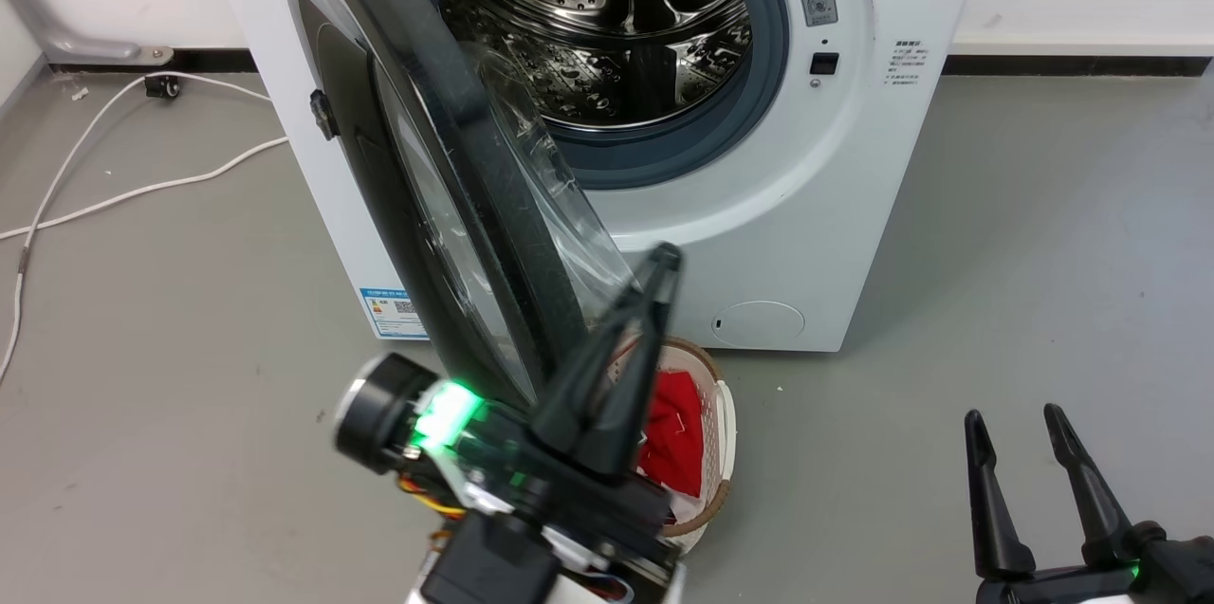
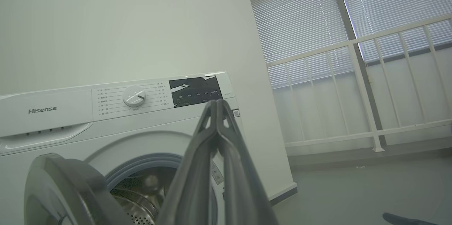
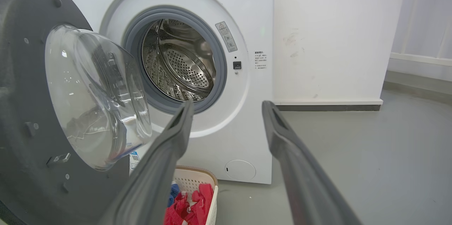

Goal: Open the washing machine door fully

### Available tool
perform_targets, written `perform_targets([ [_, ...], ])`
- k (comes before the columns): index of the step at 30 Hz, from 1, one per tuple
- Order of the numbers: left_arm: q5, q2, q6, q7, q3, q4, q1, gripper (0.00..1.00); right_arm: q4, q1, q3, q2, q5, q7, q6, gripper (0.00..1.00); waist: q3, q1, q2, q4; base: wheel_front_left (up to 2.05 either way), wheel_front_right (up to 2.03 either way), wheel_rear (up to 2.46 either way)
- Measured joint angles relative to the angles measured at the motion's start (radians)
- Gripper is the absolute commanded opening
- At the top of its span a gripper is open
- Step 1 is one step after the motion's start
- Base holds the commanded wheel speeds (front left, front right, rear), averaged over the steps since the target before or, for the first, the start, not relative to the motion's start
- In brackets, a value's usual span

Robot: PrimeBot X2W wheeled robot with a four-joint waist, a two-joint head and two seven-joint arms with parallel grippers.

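Left gripper (image 1: 664, 265): fingers pressed together, slanting up and rightward, tips just beside the lower inner edge of the washing machine door (image 1: 474, 196). Right gripper (image 1: 1013, 422): fingers spread, upright, well right of the door.

Looking past the right gripper (image 3: 227, 106), long dark fingers spread wide, at a big white boxy front-loader washing machine (image 3: 250, 16). Got its large round dark door with bulging clear glass bowl (image 3: 70, 105) swung out on the left, perforated steel drum (image 3: 183, 66) bared. Spotted a white perforated plastic basket (image 3: 194, 181) of red cloth (image 3: 192, 205) just below.
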Motion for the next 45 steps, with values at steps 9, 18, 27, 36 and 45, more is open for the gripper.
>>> perform_targets([
  [9, -0.025, -0.002, -0.006, 0.000, -0.119, 0.070, -0.007, 0.00, 0.001, -0.004, 0.013, 0.000, 0.000, 0.000, 0.000, 1.00, 0.002, 0.0000, 0.0000, -0.003, 0.00, 0.00, 0.00],
  [18, -0.033, 0.000, -0.039, 0.000, -0.221, 0.163, 0.018, 0.00, 0.002, -0.006, 0.015, 0.000, -0.002, 0.000, 0.000, 1.00, 0.014, 0.0000, 0.0000, 0.000, 0.00, 0.00, 0.00],
  [27, -0.048, 0.011, -0.055, 0.000, -0.263, 0.242, 0.050, 0.00, 0.000, -0.023, 0.008, 0.000, -0.001, 0.000, 0.000, 1.00, 0.047, 0.0000, 0.0000, 0.007, 0.00, 0.00, 0.00],
  [36, -0.074, 0.026, -0.027, 0.000, -0.218, 0.318, 0.062, 0.00, 0.003, -0.045, 0.011, 0.000, -0.002, 0.000, 0.000, 1.00, 0.086, 0.0000, 0.0000, 0.011, 0.00, 0.00, 0.00],
  [45, -0.111, 0.029, -0.001, 0.000, -0.122, 0.399, 0.073, 0.00, 0.009, -0.055, 0.005, 0.000, -0.004, 0.000, 0.000, 1.00, 0.108, 0.0000, 0.0000, 0.020, 0.00, 0.00, 0.00],
])
